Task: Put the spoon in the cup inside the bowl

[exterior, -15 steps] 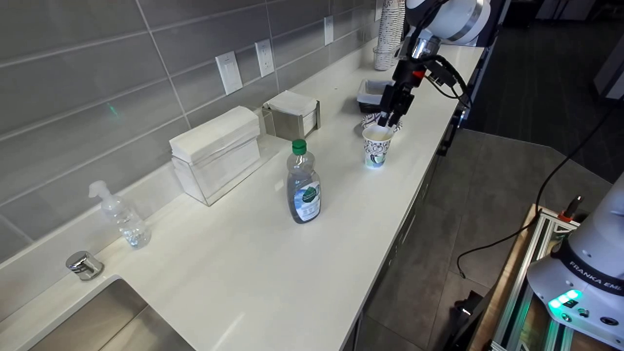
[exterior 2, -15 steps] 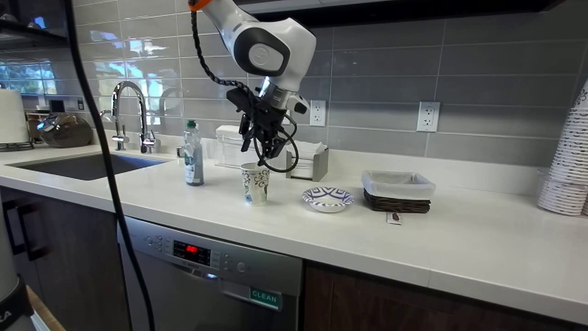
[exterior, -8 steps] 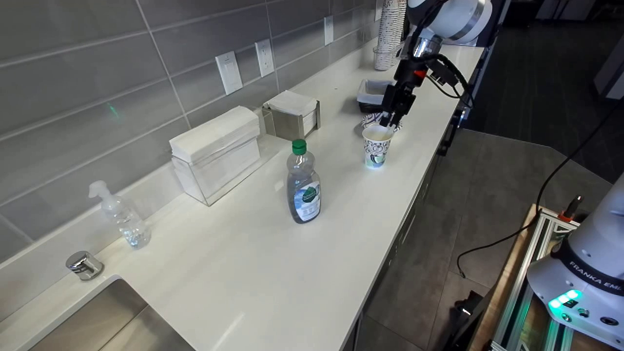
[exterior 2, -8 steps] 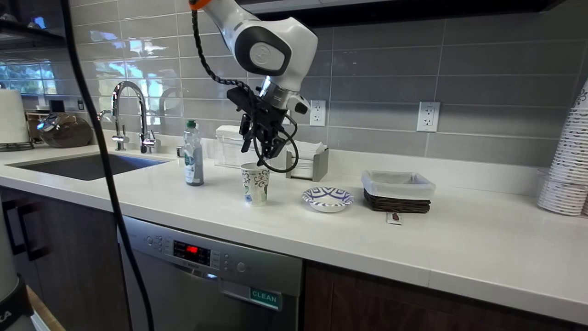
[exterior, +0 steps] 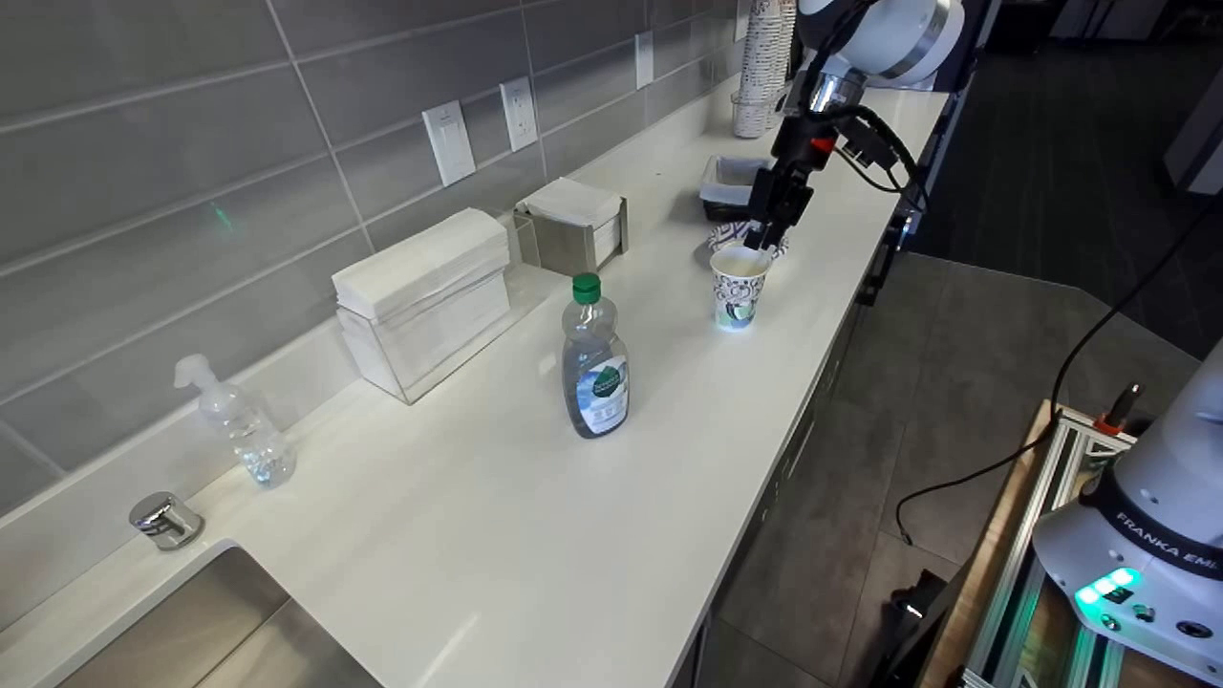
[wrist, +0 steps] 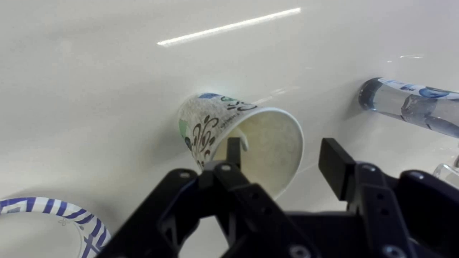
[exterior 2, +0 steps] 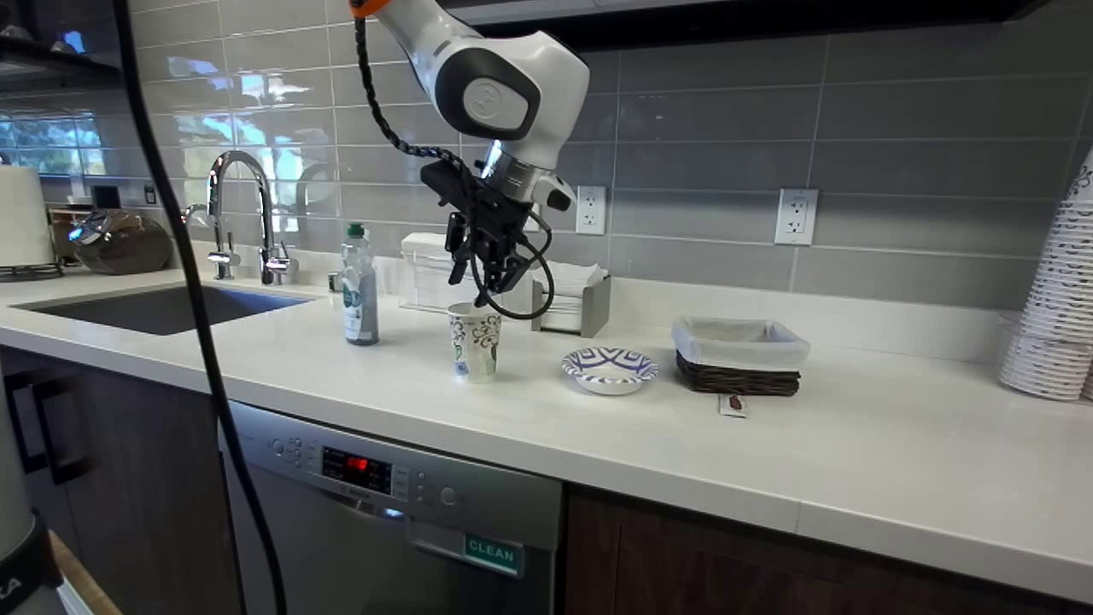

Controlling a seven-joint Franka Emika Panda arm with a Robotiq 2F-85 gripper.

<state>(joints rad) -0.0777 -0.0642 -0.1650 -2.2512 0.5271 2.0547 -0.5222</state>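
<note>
The white cup with dark scrollwork and blue-green print (exterior: 738, 298) stands upright on the counter; it also shows in an exterior view (exterior 2: 475, 348) and the wrist view (wrist: 209, 125). A pale, thin, curved end, apparently of the spoon (wrist: 245, 140), shows inside the cup's mouth; the rest is hidden. My gripper (wrist: 283, 159) is open above the cup, one finger over the mouth beside the spoon end, the other past the rim. I cannot tell whether they touch. The shallow bowl with blue-patterned rim (exterior 2: 609, 387) stands apart from the cup; its rim shows in the wrist view (wrist: 77, 215).
A soap bottle with green cap (exterior: 597, 377) stands near the cup. Napkin holders (exterior: 425, 296) line the wall. A lined dark basket (exterior 2: 739, 377), a small packet (exterior 2: 733, 406) and a tall stack of paper bowls (exterior 2: 1046, 333) are beyond the bowl. A sink (exterior 2: 162, 309) lies beyond the bottle.
My gripper has shifted very slightly over the cup and is nearly still. The cup and the bowl have not moved.
</note>
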